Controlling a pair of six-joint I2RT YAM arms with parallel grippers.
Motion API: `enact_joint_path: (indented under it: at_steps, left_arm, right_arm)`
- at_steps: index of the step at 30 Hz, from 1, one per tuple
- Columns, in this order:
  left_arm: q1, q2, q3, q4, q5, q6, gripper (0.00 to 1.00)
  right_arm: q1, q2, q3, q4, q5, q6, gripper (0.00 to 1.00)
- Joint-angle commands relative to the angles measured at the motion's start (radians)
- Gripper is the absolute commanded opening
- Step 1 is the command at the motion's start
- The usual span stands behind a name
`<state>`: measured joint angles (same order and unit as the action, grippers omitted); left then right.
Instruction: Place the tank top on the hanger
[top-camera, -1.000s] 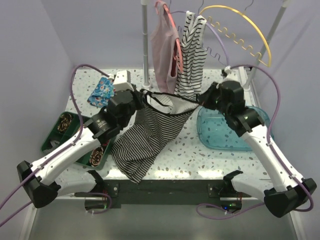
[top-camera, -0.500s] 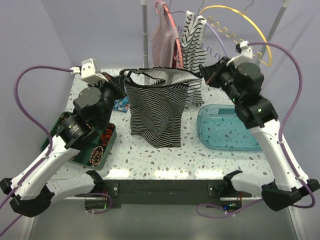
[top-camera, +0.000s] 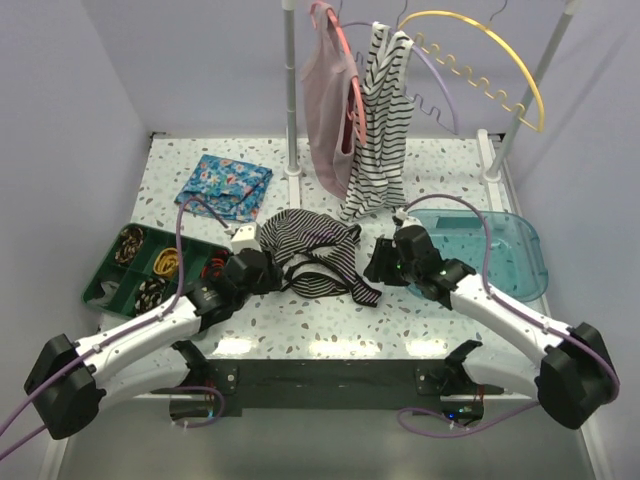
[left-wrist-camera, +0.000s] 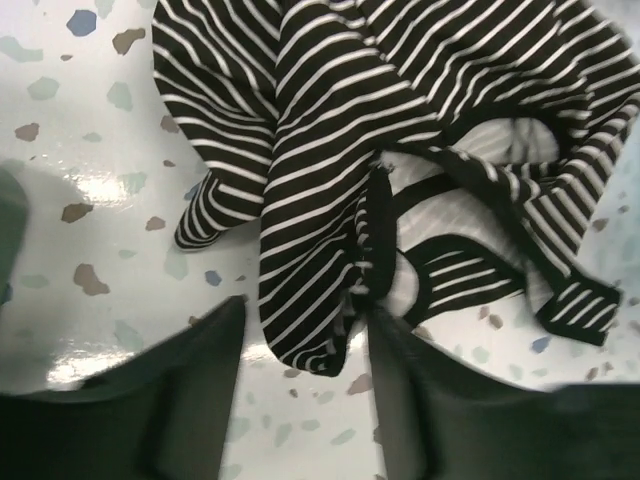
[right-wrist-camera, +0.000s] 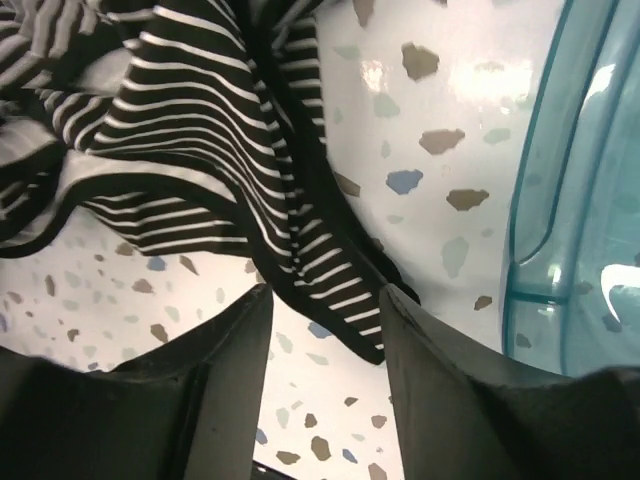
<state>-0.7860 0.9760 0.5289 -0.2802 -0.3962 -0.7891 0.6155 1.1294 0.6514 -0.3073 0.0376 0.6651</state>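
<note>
Count: 1 tank top (top-camera: 315, 262), 3 hangers, 2 hung garments, 2 arms, 1 bin, 1 tray, 1 loose cloth.

Tank top is a crumpled heap on the worktop (top-camera: 450, 170), just 6 o'clock of centre, straps trailing toward 4 o'clock. It is not on any hanger.

The hanger (top-camera: 500, 60), the yellow one, is bare at 1 o'clock, up between the two rack posts (top-camera: 290, 90). Lavender hanger (top-camera: 435, 75) is just inboard of it and carries the bold-striped garment. Pink hanger (top-camera: 350, 90) at 12 carries the pink top (top-camera: 325, 110); the bold-striped garment (top-camera: 380, 130) hangs beside that.

Left gripper (top-camera: 272, 275) is low at the heap's 9 o'clock edge. In the wrist view its fingers (left-wrist-camera: 200, 380) are spread wide, straddling a fold of fabric (left-wrist-camera: 330, 200) without pinching it.

Right gripper (top-camera: 378, 262) is at the heap's 3 o'clock edge. Its fingers (right-wrist-camera: 430, 380) are also spread wide, with a strap end (right-wrist-camera: 330, 280) lying in the gap.

Edges: teal bin (top-camera: 520, 280) sits at 3 o'clock, its rim just beside the right gripper. Green compartment tray (top-camera: 105, 290) is at 9 o'clock and the floral cloth (top-camera: 225, 185) at 10. Bare worktop runs along the near edge at 6 and between the heap and the rack base at 12.
</note>
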Motion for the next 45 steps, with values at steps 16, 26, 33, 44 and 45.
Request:
enact_joint_path:
  at_steps: [16,26,33,44,45]
  left_arm:
    - [0.001,-0.122,0.335,-0.022,-0.035,0.172,0.73]
    - [0.001,-0.168,0.415,-0.076,-0.036,0.287,0.76]
    - [0.001,-0.168,0.413,-0.080,-0.018,0.324,0.78]
    - [0.001,-0.155,0.396,-0.077,0.033,0.355,0.79]
    - [0.001,-0.155,0.393,-0.077,0.033,0.353,0.79]
  right_arm:
    - [-0.035,-0.098,0.649,-0.026,0.345,-0.482,0.60]
    - [-0.364,0.177,1.028,0.123,0.056,-0.535,0.64]
    - [-0.508,0.251,1.122,0.189,0.030,-0.522,0.66]
    - [-0.761,0.404,1.295,0.206,-0.198,-0.374,0.68]
    - [-0.778,0.418,1.313,0.212,-0.247,-0.355,0.69]
